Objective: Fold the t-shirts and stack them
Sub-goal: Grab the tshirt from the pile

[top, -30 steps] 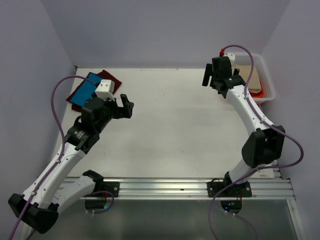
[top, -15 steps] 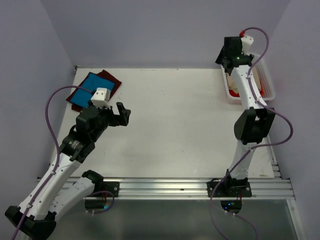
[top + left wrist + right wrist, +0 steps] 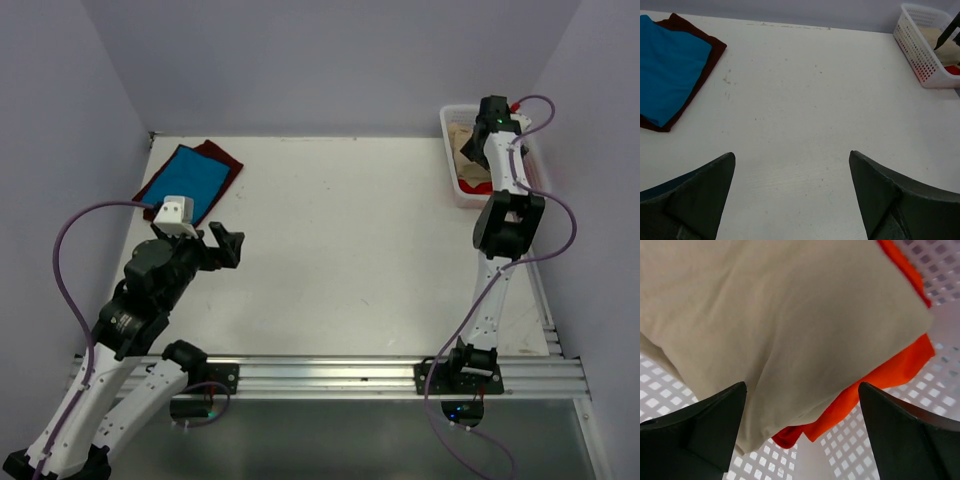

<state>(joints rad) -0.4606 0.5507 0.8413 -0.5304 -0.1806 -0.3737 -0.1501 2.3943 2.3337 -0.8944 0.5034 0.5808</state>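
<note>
— Two t-shirts sit stacked at the far-left corner of the table (image 3: 340, 250), the blue t-shirt (image 3: 188, 180) flat on the maroon t-shirt (image 3: 225, 160). Any hazard on that side?

— Minor. The left gripper (image 3: 228, 247) hangs over bare table, near the stack but apart from it. Its fingers are spread with nothing between them. A swing to the left could drag the blue edge and skew the pile.

— And the right side?

— That is the main concern. The tan t-shirt (image 3: 780, 325) lies in the white basket (image 3: 447, 130) at the far-right corner, on top of an orange cloth (image 3: 880, 385). The right gripper (image 3: 802, 390) is directly above it, fingers wide apart and empty. A deep pinch near the tan edge could take the orange cloth along. A shallow pinch could catch a single layer, and the shirt might slip on the lift. A fingertip could also snag the mesh and tip the basket.

— Arm poses?

— The left arm is drawn in over the near-left part of the table, its wrist aimed across toward the basket. The right arm is stretched almost straight from its base to the far-right corner, wrist tipped down into the basket. At that reach I judge little margin for correction.
</note>
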